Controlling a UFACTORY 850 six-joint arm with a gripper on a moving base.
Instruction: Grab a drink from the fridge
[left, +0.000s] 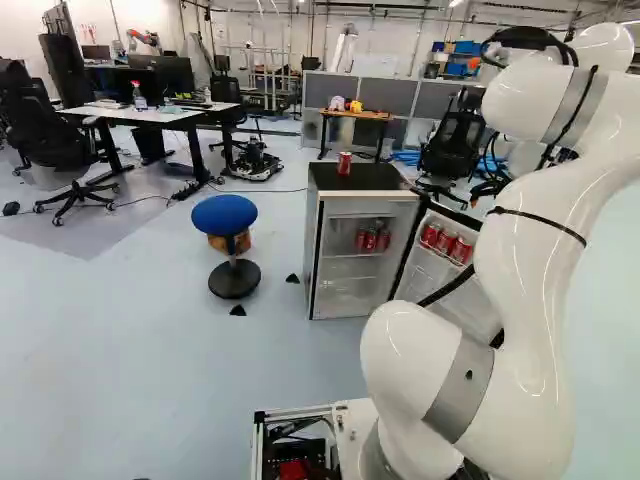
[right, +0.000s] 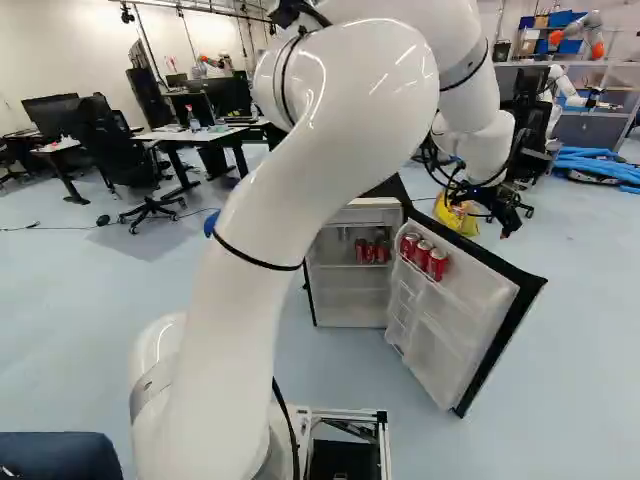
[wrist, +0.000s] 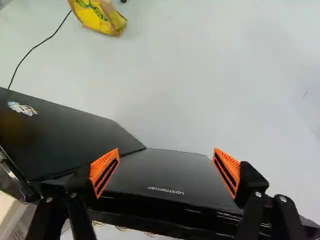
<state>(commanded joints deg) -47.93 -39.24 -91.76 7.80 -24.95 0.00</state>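
Left base view: the white arm (left: 525, 340) rises from the joint at the foot and fills the right side; in the right base view it bends over toward the fridge. A white-topped desk (left: 165, 115) stands at the upper left of the left base view. The fridge (left: 380, 180), black on top and pale inside, stands ahead. Its door (right: 450, 310) is swung wide, inner racks showing. A black chair (left: 455, 145) stands behind the fridge, as does a small wooden table (left: 355, 115). A blue stool (left: 224, 215) stands well apart from the fridge, to its left.

The gripper (right: 505, 218) is above the door's far side in the right base view. In the wrist view its two fingers are spread wide, holding nothing, with the door's dark outer face under and between them; whether they touch it, I cannot tell. A yellow bag (wrist: 97, 17) lies on the floor beyond the fridge.

Smallest are the drinks, all red: three door cans (right: 422, 255) side by side in the upper rack, shelf cans (left: 372, 240) grouped inside the fridge, and one top can (left: 344, 163) upright on the fridge's top.
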